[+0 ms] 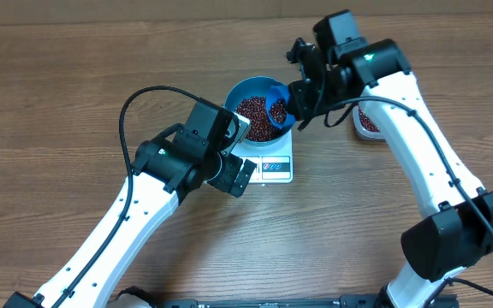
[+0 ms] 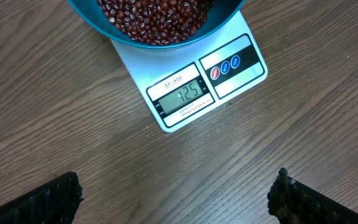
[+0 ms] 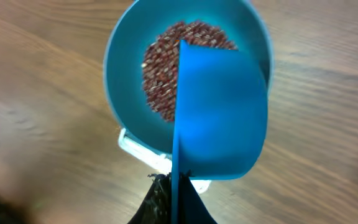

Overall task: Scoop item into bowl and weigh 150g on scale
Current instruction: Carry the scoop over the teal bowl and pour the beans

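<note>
The blue bowl (image 1: 245, 89) stands on the white scale (image 1: 276, 167) and holds a heap of red-brown beans (image 1: 257, 120). My right gripper (image 1: 298, 96) is shut on the handle of a blue scoop (image 1: 277, 108), which is tipped on its side over the bowl's right rim. From the right wrist the scoop (image 3: 222, 112) covers part of the bowl (image 3: 120, 81) and the beans (image 3: 160, 74), with the right gripper (image 3: 174, 193) clamped on its thin handle. My left gripper (image 2: 178, 196) is open over bare table just in front of the scale (image 2: 241, 81), whose display reads 125.
A clear tub (image 1: 367, 121) with more beans sits to the right of the scale, partly hidden behind the right arm. The left arm lies across the table's front left, its gripper (image 1: 236, 175) beside the scale's left front corner.
</note>
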Controlling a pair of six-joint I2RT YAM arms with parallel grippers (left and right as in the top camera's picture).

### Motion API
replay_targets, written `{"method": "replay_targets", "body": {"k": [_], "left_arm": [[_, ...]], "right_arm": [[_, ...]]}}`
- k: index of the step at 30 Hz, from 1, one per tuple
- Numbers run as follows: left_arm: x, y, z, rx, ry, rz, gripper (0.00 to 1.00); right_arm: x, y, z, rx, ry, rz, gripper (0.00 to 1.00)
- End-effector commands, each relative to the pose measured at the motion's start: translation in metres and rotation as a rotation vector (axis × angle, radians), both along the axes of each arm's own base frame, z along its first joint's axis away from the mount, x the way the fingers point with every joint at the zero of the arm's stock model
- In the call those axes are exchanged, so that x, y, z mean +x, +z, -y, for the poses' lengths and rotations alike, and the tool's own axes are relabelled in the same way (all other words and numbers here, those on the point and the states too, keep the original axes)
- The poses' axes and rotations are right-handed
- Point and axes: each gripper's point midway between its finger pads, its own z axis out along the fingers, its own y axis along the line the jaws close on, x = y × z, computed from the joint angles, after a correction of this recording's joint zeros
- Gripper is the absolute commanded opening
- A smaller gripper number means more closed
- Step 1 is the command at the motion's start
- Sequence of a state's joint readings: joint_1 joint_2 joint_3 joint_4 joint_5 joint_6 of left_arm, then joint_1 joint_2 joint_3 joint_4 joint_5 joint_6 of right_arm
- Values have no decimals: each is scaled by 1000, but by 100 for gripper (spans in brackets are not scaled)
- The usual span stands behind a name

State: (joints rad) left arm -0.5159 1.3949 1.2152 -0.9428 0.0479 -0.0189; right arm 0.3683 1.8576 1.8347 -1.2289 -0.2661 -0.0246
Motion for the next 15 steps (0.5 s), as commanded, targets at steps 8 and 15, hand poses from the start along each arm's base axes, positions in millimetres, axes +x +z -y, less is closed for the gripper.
{"method": "replay_targets", "body": {"k": [8, 15], "left_arm": [[0, 4, -3, 0, -9, 23, 100], [0, 4, -3, 0, -9, 23, 100]], "right_arm": [[16, 29, -2, -183, -45, 218, 4], [19, 46, -10, -211, -44, 287, 4]]}}
